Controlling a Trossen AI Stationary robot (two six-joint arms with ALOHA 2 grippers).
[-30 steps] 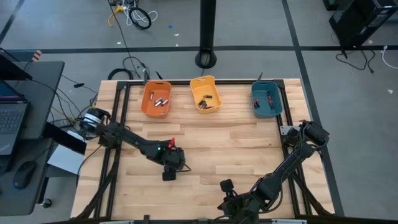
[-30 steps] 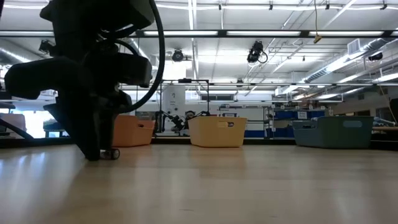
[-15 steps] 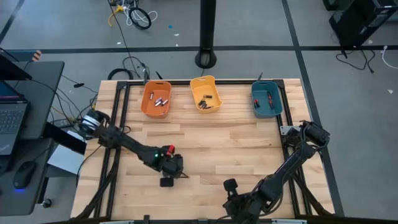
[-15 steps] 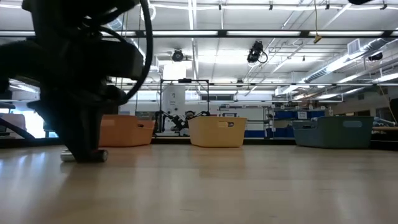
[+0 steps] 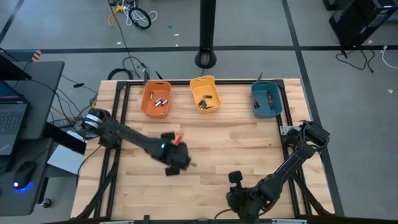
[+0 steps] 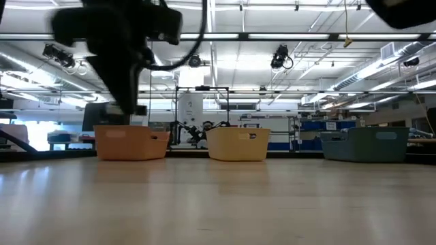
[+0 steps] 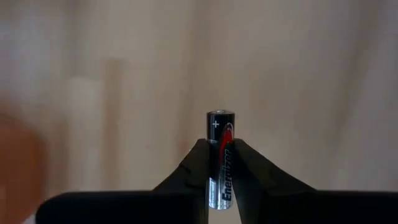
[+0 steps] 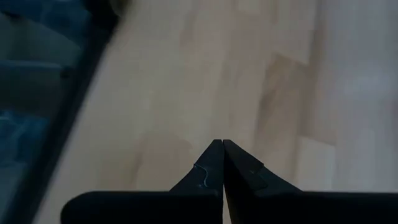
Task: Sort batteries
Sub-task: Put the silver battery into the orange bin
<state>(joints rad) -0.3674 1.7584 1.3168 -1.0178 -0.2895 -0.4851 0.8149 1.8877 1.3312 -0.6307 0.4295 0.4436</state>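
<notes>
My left gripper (image 7: 221,144) is shut on one battery (image 7: 221,134), a black and silver cell with a red stripe. In the high view my left gripper (image 5: 178,159) is over the middle-left of the table; in the low view my left gripper (image 6: 129,102) hangs well above the wood. More batteries lie in the orange bin (image 5: 156,99), the yellow bin (image 5: 206,94) and the teal bin (image 5: 267,99) along the far edge. My right gripper (image 8: 222,147) is shut on nothing and waits by the near edge (image 5: 235,178). My left gripper pinches the battery's body (image 7: 220,163) between its two fingers, one finger (image 7: 198,163) on each side. The fingers lie along the cell, and its plus end (image 7: 221,115) sticks out past the fingertips. The battery is lifted clear of the table.
The three bins stand in a row at the far edge, orange on the left, yellow in the middle, teal on the right. Bare wood (image 5: 236,140) lies between them and both grippers. A black frame (image 5: 122,118) borders the table.
My left gripper has taken hold of a battery that lay on the table near the front left. It has then risen. The battery has been lifted clear of the wood.
</notes>
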